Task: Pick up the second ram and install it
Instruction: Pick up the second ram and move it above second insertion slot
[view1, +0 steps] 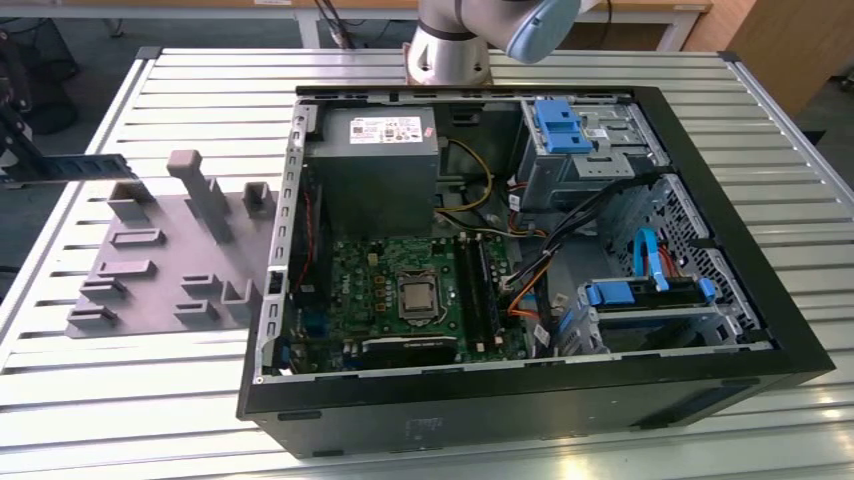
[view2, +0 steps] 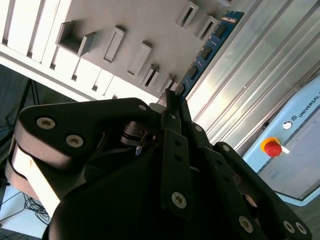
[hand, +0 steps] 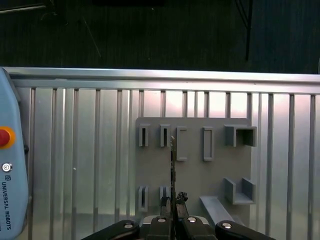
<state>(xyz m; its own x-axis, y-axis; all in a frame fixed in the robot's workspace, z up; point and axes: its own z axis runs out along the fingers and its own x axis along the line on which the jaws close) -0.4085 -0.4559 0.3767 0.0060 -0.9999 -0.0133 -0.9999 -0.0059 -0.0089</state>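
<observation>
Holding the second ram (view2: 206, 51) by one end, your gripper (view2: 170, 98) is pinching it between its fingers, so the stick's long axis is running straight out from the grip. You are holding it over the grey fixture tray (view1: 160, 290) at the exterior view's left; the motherboard slots (view1: 477, 285) are lying well apart, toward the exterior view's right, inside the open case (view1: 534, 400).

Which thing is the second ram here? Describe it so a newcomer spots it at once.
Find the open computer case on the slatted table, then the grey holder board beside it at the exterior view's left. Over that board the gripper is shut on the second ram: a thin blue-green strip with dark chips, unlike the grey pegs below.
</observation>
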